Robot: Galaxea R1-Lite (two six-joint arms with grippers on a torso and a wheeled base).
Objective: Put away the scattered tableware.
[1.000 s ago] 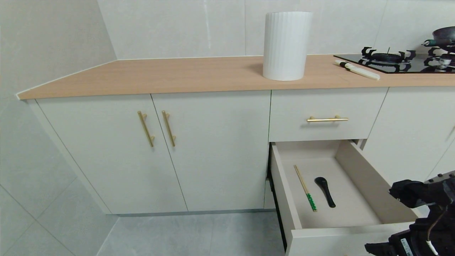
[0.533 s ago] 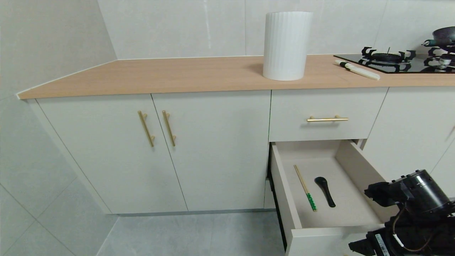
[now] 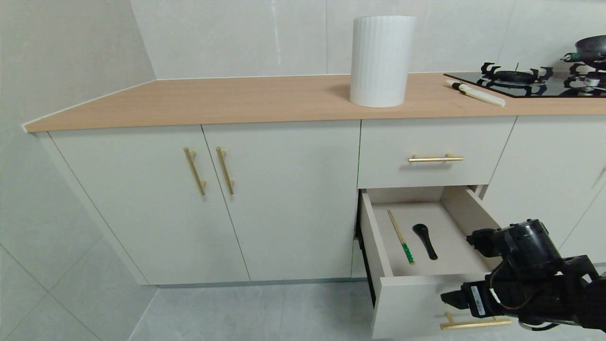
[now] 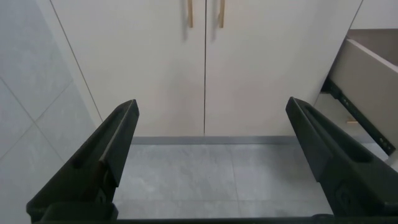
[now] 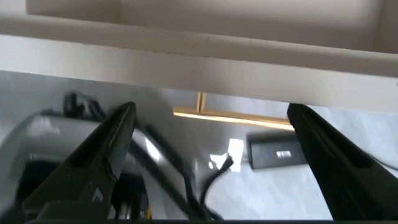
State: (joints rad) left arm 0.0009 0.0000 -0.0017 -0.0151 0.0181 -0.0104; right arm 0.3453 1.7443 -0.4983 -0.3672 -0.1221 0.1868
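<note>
2 pieces of tableware, a pair of chopsticks (image 3: 400, 237) and a black spoon (image 3: 424, 240), lay side by side, near but apart, on the bottom of the lower drawer (image 3: 378, 244), which stood partly pulled out beneath the shut upper drawer (image 3: 435, 137). The right gripper (image 5: 211, 115) sat low at the lower drawer's front panel. Its fingers (image 5: 115, 155) were spread wide with nothing between them. In the right wrist view the gold handle (image 5: 233, 116) ran across the gap between them, a little beyond the tips. The left gripper (image 4: 211, 106) hung apart, facing the cabinet doors (image 4: 137, 62) and the floor (image 4: 205, 180), its fingers likewise spread and empty.

The step in hand looked to be shutting the lower drawer. To do it well, the push should land square on the front panel close to the handle's middle, so the drawer runs straight on its rails and does not rack. A slow, even push would keep the chopsticks and spoon from sliding to the back wall. The spread fingers should stay clear of the handle bar and of the gap under the upper drawer. The push should end once the panel sits flush.

1 long white utensil (image 3: 475, 92) rested on the worktop (image 3: 236, 99) just beside the hob (image 3: 525, 87). It may have been a sheathed knife, but that was hard to tell. If it counted as tableware, the drawer would be better left open for it.
</note>
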